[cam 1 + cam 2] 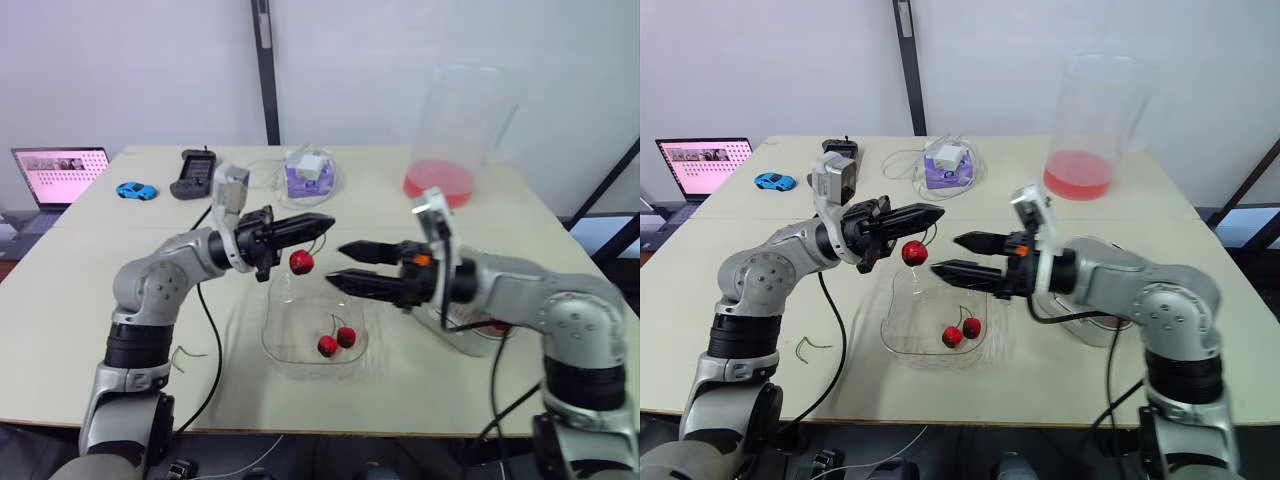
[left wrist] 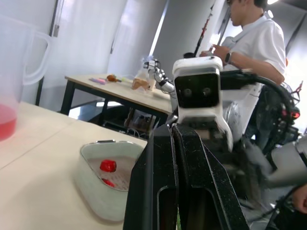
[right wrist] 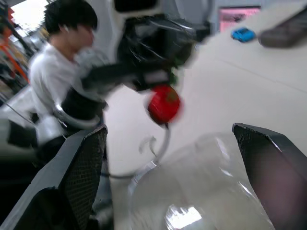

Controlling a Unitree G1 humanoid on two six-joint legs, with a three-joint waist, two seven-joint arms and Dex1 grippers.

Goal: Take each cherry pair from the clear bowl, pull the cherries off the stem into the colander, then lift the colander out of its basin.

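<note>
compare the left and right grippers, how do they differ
The left gripper is shut, with a cherry hanging from it; the right gripper is open and holds nothing. The left gripper's tips sit a little higher than the right gripper's. Both hover over the clear bowl, tips facing each other.

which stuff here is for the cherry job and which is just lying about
Job: left pincer, held cherry, right pincer, clear bowl, cherry pair, colander.
Lying about: laptop, toy car, black controller, purple box, pitcher.
</note>
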